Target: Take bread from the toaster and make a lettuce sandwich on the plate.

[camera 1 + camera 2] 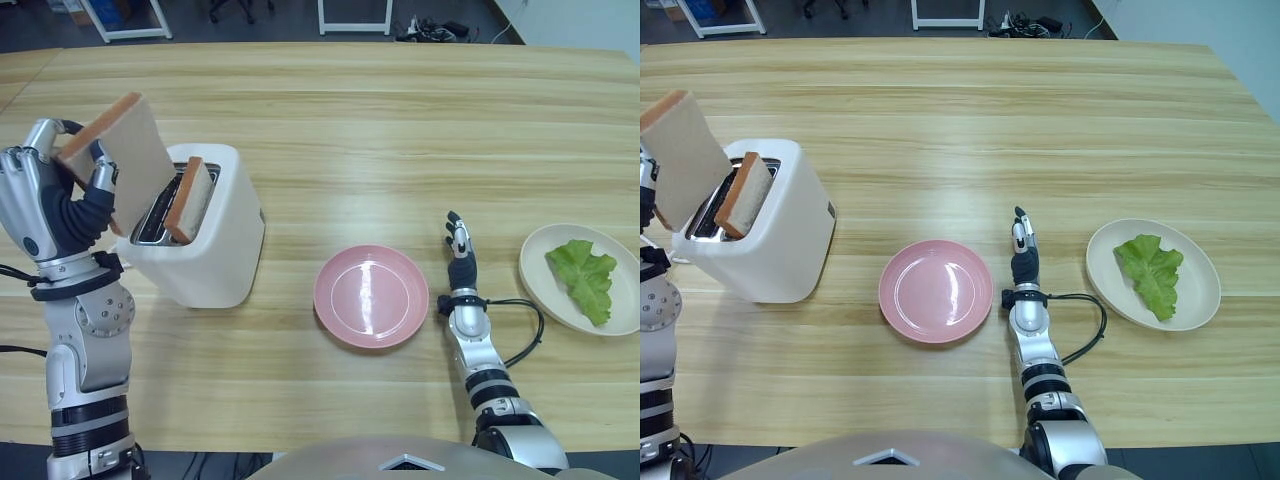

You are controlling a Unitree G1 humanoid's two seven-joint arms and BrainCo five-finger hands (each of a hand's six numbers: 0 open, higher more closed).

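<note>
A white toaster (205,245) stands at the left of the wooden table. One bread slice (192,200) sticks up from its right slot. My left hand (55,195) is shut on a second bread slice (135,155), held tilted above the toaster's left slot. An empty pink plate (371,296) lies in the middle. To its right a cream plate (535,270) carries a lettuce leaf (585,277). My right hand (460,250) is held above the table between the two plates, fingers straight and holding nothing.
A black cable (525,335) loops beside my right forearm. The table's far half is bare wood. Chair and desk legs stand on the floor beyond the far edge.
</note>
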